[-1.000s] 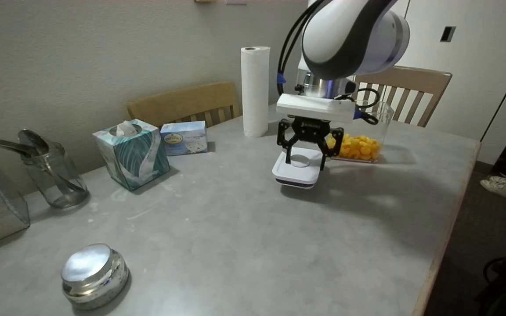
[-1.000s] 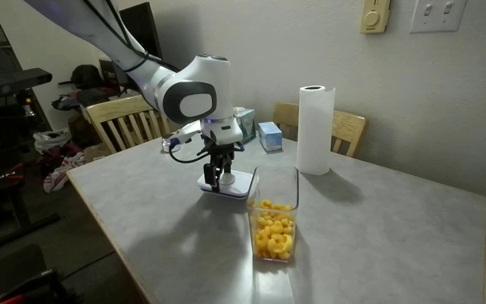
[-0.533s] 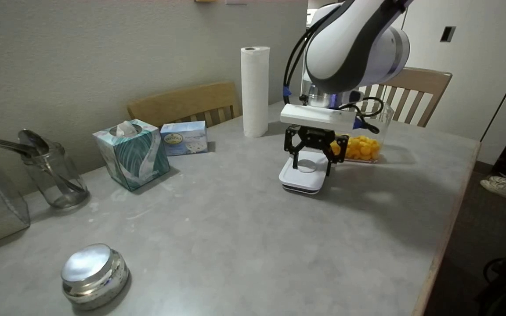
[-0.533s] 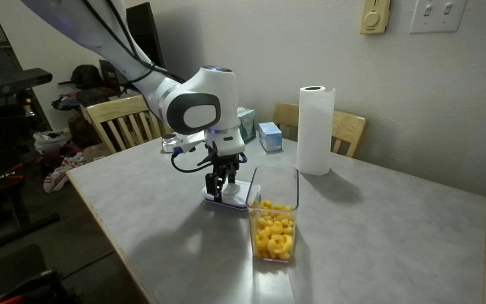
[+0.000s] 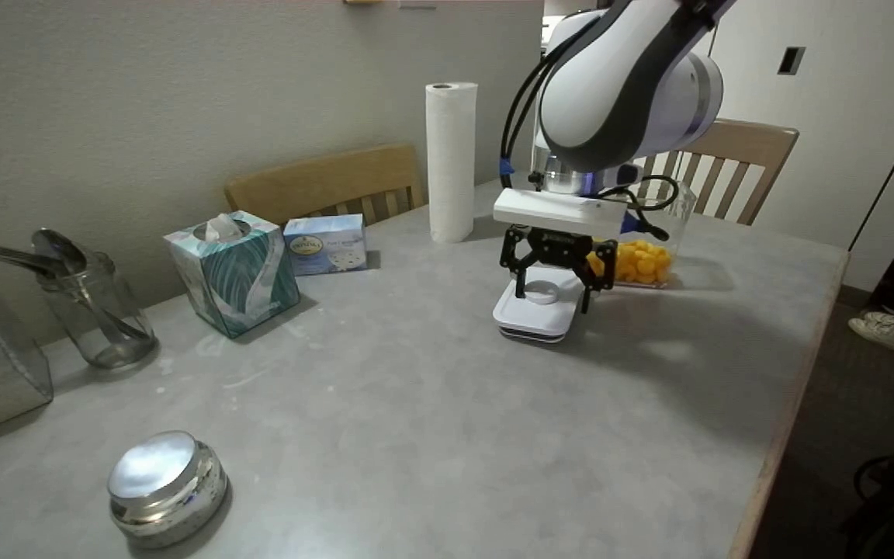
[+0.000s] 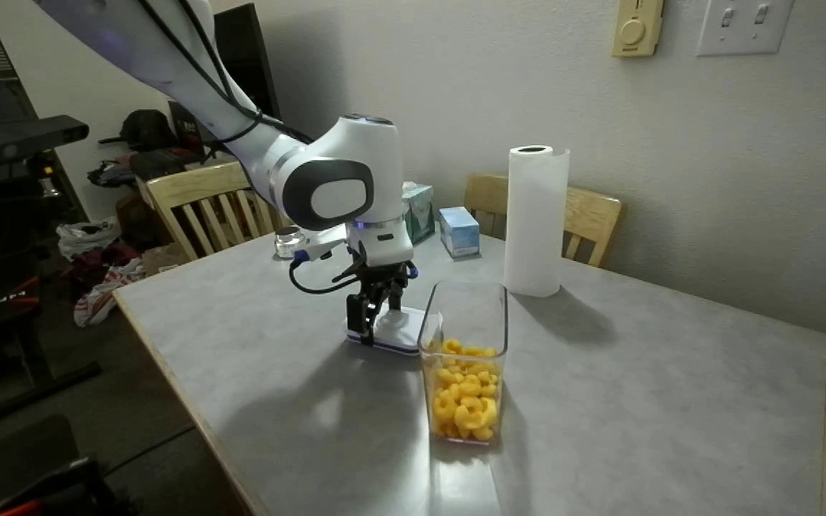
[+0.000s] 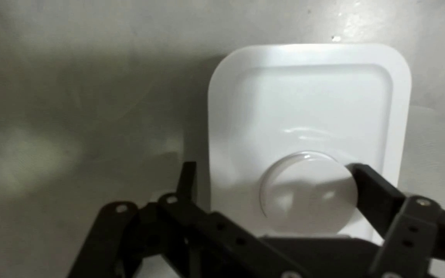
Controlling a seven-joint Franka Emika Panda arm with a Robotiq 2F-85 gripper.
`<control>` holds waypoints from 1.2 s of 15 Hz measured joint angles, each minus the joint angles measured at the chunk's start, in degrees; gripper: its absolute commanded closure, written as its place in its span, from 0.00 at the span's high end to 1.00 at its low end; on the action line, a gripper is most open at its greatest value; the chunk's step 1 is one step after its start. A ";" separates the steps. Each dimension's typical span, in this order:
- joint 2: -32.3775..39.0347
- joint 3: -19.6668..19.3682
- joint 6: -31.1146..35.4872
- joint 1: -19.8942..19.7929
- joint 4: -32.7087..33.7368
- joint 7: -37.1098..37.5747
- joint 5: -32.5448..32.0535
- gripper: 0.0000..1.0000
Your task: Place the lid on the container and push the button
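The flat white round-cornered plastic lid [image 7: 315, 100] lies on the grey table [image 5: 385, 435], raised round white button [image 7: 309, 193] uppermost. The black two-fingered gripper [image 7: 274, 168] hangs over it, jaws parted wide. At the lid's four o'clock (in an exterior view) stands the clear boxy plastic container [image 6: 467, 315].

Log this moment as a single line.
gripper: open, straddling button | lid: on table | container: uncovered, yellow pieces inside | lid placement: not done

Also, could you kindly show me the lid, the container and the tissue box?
Lid [image 7: 309, 112]: wrist view, on its flat top.
Container [image 6: 472, 315]: in an exterior view, on its clear upper wall.
Tissue box [image 5: 254, 278]: in an exterior view, on its patterned side.
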 measured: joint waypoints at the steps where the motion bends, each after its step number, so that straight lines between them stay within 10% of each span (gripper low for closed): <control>1: 0.00 -0.03 0.00 0.05 0.00 0.06 -0.02 1.00; 18: -0.87 -0.60 0.18 1.70 0.18 0.76 -1.03 1.00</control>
